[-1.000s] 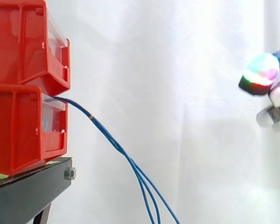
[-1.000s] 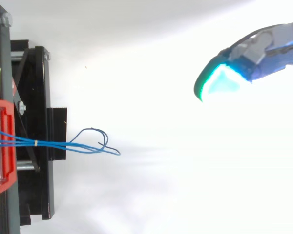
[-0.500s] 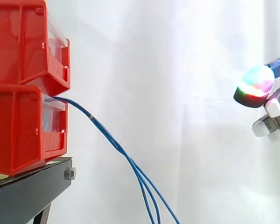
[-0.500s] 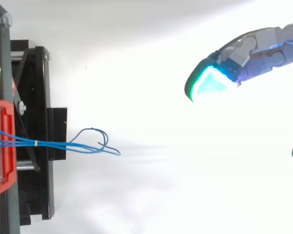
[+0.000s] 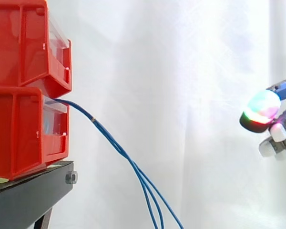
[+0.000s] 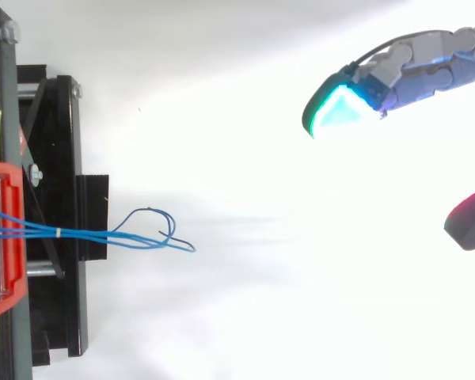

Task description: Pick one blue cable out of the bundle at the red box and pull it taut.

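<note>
Top red bin (image 5: 24, 43): sits on the lower one.
Lower red bin (image 5: 19, 133): sits on the black stand (image 5: 28, 198); the blue cables (image 5: 119, 149) come out of its front and hang down.
Hand (image 6: 416, 67): well away from the cables, fingers spread apart, holding nothing.

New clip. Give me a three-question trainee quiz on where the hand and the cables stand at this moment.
1. True or false: the hand holds one of the blue cables.
2. Fill in: the cables leave the ___ (upper/lower) of the two stacked red bins and droop slack.
3. In the side view the hand is: A) at the red bins; B) touching the cables; C) near the right edge, apart from the cables.
Key: 1 false; 2 lower; 3 C.
</note>
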Robot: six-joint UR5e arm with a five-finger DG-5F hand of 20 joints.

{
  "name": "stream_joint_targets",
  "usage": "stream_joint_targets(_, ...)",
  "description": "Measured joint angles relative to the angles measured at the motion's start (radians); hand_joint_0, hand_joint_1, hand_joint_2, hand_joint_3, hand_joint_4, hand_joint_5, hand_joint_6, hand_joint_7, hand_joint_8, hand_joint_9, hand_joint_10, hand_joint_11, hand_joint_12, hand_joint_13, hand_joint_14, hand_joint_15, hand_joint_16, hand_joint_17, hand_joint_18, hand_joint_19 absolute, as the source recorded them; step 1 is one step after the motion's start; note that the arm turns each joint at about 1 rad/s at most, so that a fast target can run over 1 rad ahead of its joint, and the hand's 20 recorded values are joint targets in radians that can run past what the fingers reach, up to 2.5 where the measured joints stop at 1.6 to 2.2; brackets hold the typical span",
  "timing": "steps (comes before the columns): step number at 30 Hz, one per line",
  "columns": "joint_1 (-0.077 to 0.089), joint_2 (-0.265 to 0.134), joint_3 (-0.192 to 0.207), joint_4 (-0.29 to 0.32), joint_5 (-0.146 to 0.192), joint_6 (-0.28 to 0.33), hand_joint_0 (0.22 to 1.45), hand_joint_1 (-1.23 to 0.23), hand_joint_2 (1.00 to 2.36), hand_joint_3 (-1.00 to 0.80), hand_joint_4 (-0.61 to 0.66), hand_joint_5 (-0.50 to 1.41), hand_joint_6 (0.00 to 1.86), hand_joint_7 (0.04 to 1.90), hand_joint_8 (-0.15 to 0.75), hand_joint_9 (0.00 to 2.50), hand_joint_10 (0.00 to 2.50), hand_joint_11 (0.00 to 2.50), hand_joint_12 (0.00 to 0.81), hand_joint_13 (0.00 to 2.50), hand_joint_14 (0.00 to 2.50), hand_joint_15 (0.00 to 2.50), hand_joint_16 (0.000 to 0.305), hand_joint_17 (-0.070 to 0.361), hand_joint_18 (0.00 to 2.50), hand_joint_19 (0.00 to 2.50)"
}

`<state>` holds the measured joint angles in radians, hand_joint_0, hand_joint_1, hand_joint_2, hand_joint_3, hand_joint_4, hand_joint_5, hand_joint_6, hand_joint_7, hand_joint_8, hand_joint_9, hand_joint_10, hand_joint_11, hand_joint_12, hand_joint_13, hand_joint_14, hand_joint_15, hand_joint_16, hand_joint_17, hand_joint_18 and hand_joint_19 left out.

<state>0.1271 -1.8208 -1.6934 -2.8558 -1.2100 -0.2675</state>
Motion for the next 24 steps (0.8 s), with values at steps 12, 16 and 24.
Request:
stream_joint_targets(12, 0.005, -0.005, -0.012, 0.077, 0.189, -0.135, 0.53, -0.76, 1.0, -0.5, 0.29, -0.18, 0.5, 0.84, 0.324, 0.6, 0.01, 0.37, 0.416, 0.37, 0.0, 0.03, 0.075, 0.169, 0.3, 0.09)
stream_joint_targets(16, 0.011, -0.036, -0.011, 0.098, 0.23, -0.208, 0.54, -0.77, 1.0, -0.5, 0.3, -0.18, 0.5, 0.85, 0.325, 0.61, 0.01, 0.38, 0.415, 0.37, 0.0, 0.04, 0.075, 0.169, 0.32, 0.08)
stream_joint_targets(24, 0.015, -0.097, -0.012, 0.172, 0.271, -0.244, 0.53, -0.75, 1.0, -0.5, 0.31, -0.17, 0.5, 0.89, 0.328, 0.61, 0.01, 0.38, 0.416, 0.37, 0.0, 0.04, 0.075, 0.168, 0.32, 0.09)
